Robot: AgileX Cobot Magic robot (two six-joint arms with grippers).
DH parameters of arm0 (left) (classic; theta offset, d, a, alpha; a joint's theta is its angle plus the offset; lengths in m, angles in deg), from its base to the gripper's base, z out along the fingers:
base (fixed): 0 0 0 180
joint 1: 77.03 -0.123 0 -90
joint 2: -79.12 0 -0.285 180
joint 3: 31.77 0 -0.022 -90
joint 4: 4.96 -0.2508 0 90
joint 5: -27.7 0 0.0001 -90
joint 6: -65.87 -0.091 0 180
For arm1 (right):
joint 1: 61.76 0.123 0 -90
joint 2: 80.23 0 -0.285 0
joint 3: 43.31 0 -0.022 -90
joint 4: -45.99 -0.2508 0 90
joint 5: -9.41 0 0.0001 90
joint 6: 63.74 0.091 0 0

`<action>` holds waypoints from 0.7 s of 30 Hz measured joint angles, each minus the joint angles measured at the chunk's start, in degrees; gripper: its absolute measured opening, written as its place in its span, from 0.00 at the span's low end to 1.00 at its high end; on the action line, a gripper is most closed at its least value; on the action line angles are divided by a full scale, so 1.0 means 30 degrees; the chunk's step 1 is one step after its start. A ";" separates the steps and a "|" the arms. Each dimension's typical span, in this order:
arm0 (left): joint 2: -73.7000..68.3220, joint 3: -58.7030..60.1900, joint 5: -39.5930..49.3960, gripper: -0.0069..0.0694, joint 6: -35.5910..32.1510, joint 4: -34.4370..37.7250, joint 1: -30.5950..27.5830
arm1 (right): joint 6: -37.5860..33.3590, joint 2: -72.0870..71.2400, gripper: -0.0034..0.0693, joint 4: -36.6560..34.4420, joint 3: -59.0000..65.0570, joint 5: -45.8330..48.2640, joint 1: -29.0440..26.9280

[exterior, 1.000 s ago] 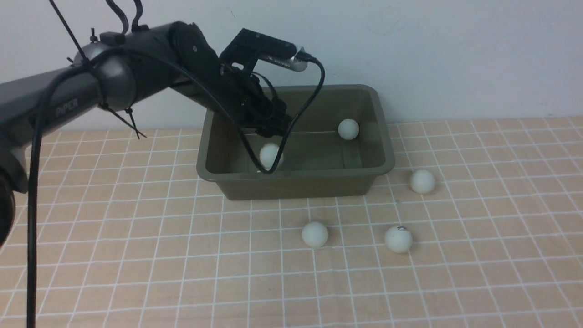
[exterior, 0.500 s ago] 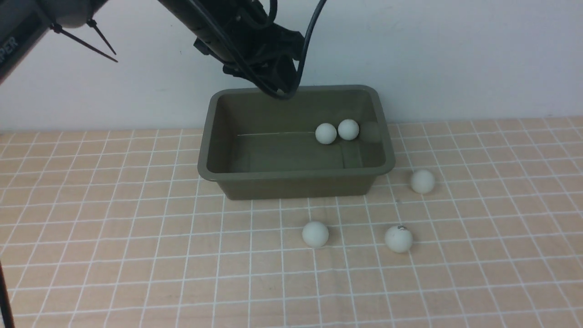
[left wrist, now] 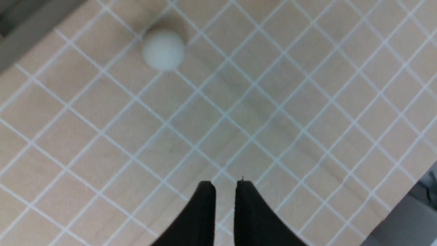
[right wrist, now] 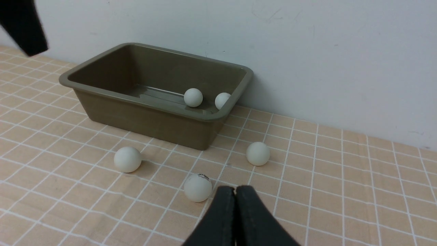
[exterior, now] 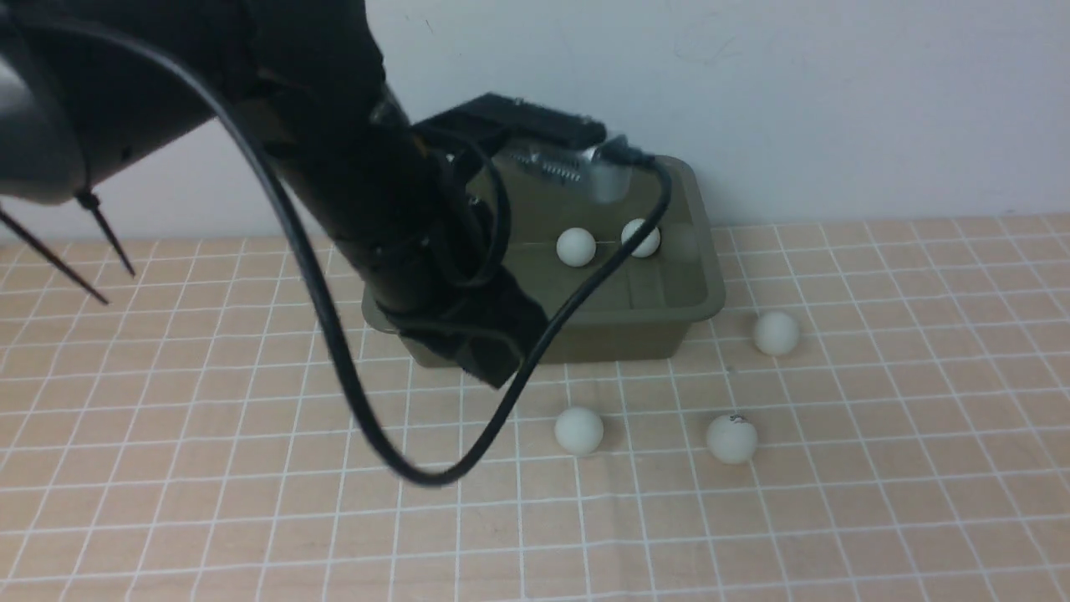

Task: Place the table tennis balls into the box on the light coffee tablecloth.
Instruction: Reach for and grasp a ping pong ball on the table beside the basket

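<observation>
In the front view my left arm crosses over the near-left corner of the rectangular olive-green plastic tub [exterior: 706,280]. My left claw [exterior: 493,372] hangs just in front of the tub's front wall, over the peach-tan gridded cloth [exterior: 251,502]. From here I cannot tell how the jaws stand.

I count five small white table tennis balls. Two lie inside the tub toward its far right end [exterior: 576,247] [exterior: 641,237], so part of the job is done. Three wait on the cloth. One sits beside the tub's right front corner [exterior: 776,333] and two lie in front of the tub [exterior: 578,431] [exterior: 731,439]. I judge the nearest front ball to be my next target, which would explain why the claw is on this side of the tub.

The left wrist view shows my left claw [left wrist: 225,186] narrowly parted, with a thin slit of cloth between the tips and nothing pinched. One ball [left wrist: 163,49] rests on the cloth well apart from the tips. The jaws would need to spread before they could straddle it.

The right wrist view shows my right claw [right wrist: 235,189] pressed fully together and empty. It is high over the cloth, near the marked ball [right wrist: 198,187] and clear of the left arm's reach. The tub [right wrist: 153,102] stands against the wall, where its sloping sides keep both balls in.
</observation>
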 joint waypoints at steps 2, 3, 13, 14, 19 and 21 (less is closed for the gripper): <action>0.0144 0.1508 -0.0178 0.15 -0.0928 0.0145 0.0008 | 0.0000 0.0000 0.02 0.0000 0.0000 0.0000 0.0000; 0.0063 0.2039 -0.0565 0.16 -0.1245 0.0239 0.0008 | 0.0000 0.0000 0.02 0.0000 0.0000 0.0000 0.0000; -0.3050 0.2868 -0.8493 0.56 -0.4155 0.2587 0.0008 | 0.0000 0.0000 0.02 0.0005 0.0000 0.0000 0.0000; -0.3121 0.2868 -0.8609 0.58 -0.4201 0.2663 0.0008 | 0.0000 0.0000 0.02 0.0005 0.0000 0.0000 0.0000; -0.4681 0.2868 -0.9881 0.73 -0.5162 0.2797 0.0008 | 0.0000 0.0000 0.02 0.0005 0.0000 0.0000 0.0000; -0.5298 0.2868 -1.0943 0.74 -0.5827 0.2994 0.0008 | 0.0000 0.0000 0.02 0.0005 0.0000 0.0000 0.0000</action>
